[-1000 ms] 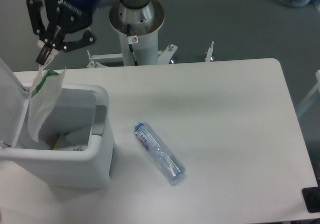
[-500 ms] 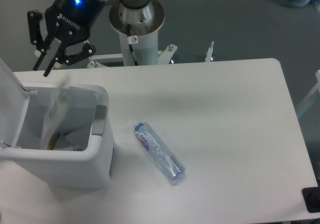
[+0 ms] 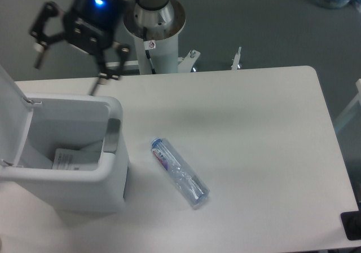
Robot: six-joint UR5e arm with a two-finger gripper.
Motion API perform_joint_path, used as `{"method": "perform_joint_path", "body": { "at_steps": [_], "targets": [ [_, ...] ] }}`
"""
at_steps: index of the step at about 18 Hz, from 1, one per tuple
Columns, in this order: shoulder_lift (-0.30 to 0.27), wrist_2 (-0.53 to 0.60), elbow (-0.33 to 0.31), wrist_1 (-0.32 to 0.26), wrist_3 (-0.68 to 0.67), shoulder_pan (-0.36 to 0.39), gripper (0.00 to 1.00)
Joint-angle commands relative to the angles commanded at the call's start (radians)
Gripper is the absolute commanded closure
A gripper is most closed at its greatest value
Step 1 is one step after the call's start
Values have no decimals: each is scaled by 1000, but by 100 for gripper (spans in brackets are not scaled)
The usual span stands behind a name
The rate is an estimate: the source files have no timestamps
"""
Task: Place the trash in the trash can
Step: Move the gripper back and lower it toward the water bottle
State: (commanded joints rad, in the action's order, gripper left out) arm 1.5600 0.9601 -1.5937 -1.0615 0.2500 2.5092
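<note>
**Packet in, bottle left**

The packet has just dropped from the hand into the trash can. The bottle lies on the worktop beside it. The hand, fingers spread and empty, hovers above the can.

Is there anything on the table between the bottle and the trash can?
No. In the fixed camera view, only bare white table lies between the crushed bottle and the trash can.

We see white trash can, white table, clear bottle blue cap, pink-blue label, black gripper.
</note>
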Motion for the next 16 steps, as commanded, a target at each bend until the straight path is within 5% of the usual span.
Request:
{"method": "perform_joint_path", "body": {
  "at_steps": [8,11,16],
  "targets": [
    [162,209,-2,0,-161,111,0],
    [264,319,24,-3,-164,109,0],
    [351,396,37,-9,-260,91,0]
  ]
}}
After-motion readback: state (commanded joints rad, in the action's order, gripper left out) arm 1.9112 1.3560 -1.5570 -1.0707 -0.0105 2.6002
